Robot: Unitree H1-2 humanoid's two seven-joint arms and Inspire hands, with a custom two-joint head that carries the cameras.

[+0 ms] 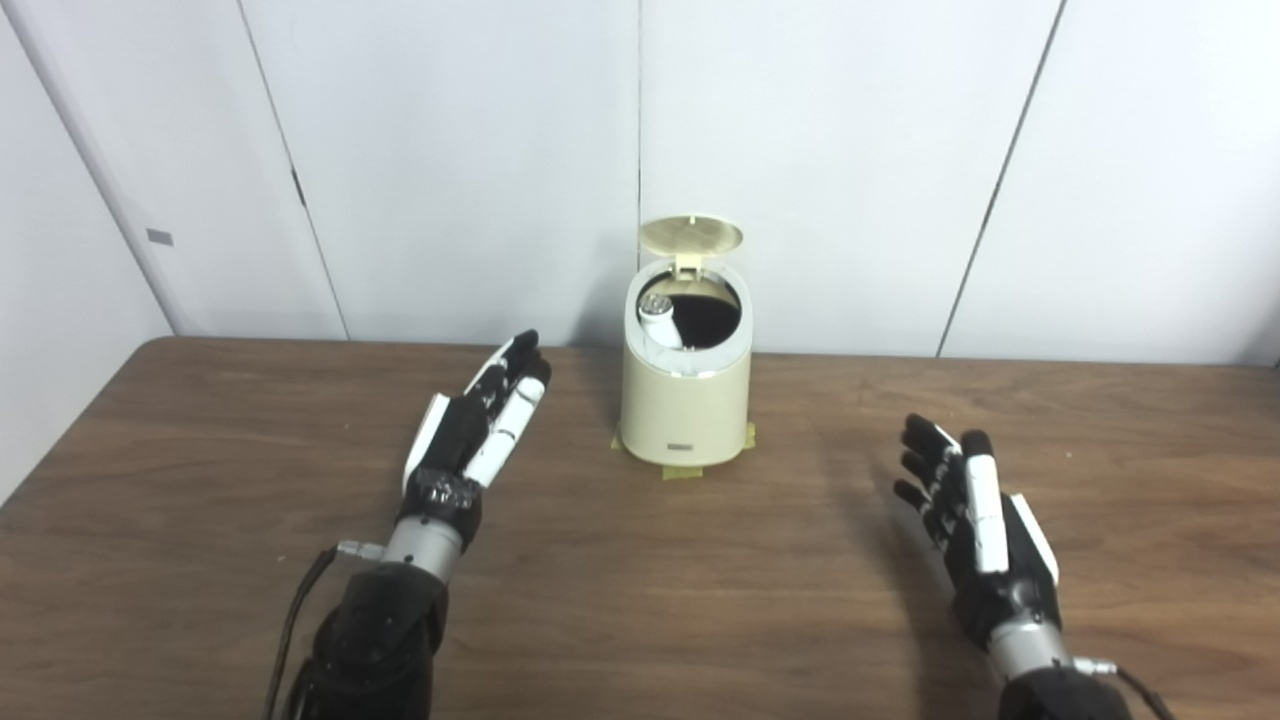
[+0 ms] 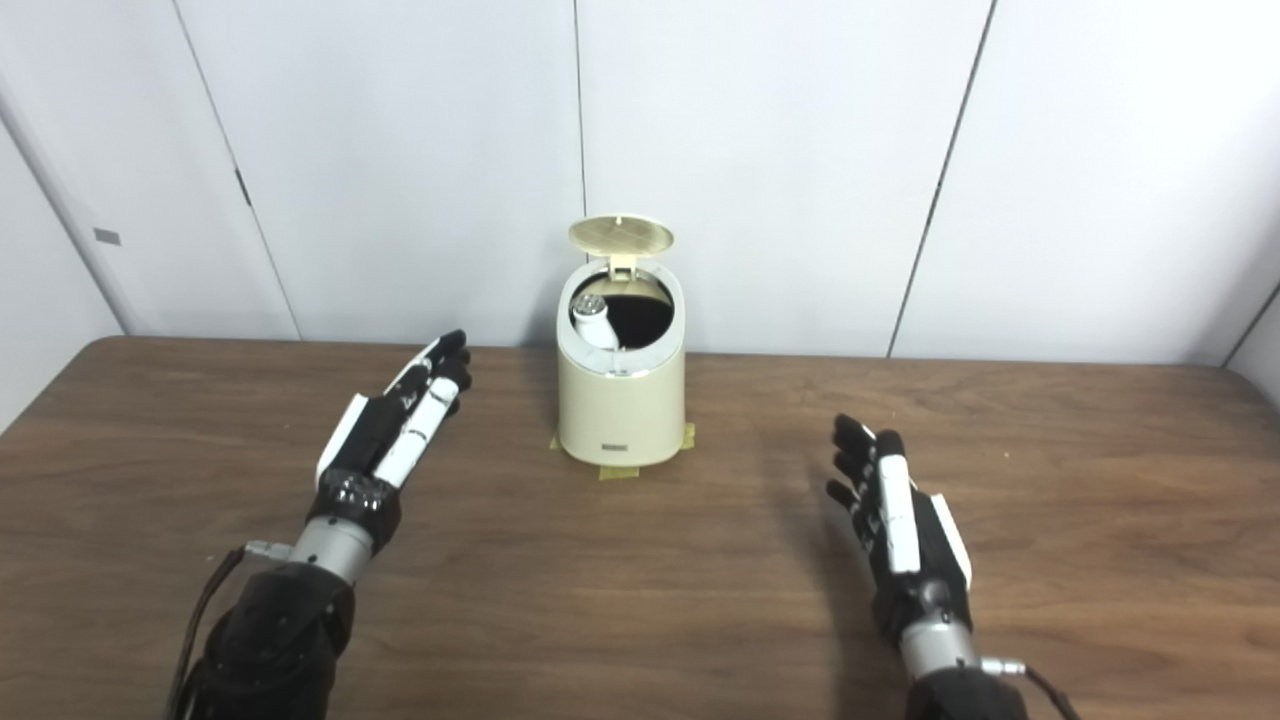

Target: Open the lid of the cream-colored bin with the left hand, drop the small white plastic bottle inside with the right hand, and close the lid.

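Evidently empty, the left hand (image 1: 478,420) hovers with fingers straight just left of the bin (image 1: 685,400); the right hand (image 1: 975,520) waits spread and empty, well right of it. The bottle (image 1: 658,318) leans inside, its cap near the rim, so the upright lid (image 1: 690,236) may jam on it when pushed down.

Both arms are reaching in from the bottom edge. The left hand (image 1: 478,420) is hovering edge-up with its fingers (image 1: 520,375) stretched forward and close together, holding nothing. The right hand (image 1: 975,520) is also holding nothing, turned edge-up, its fingers (image 1: 925,465) slightly spread and pointing forward and a little inward.
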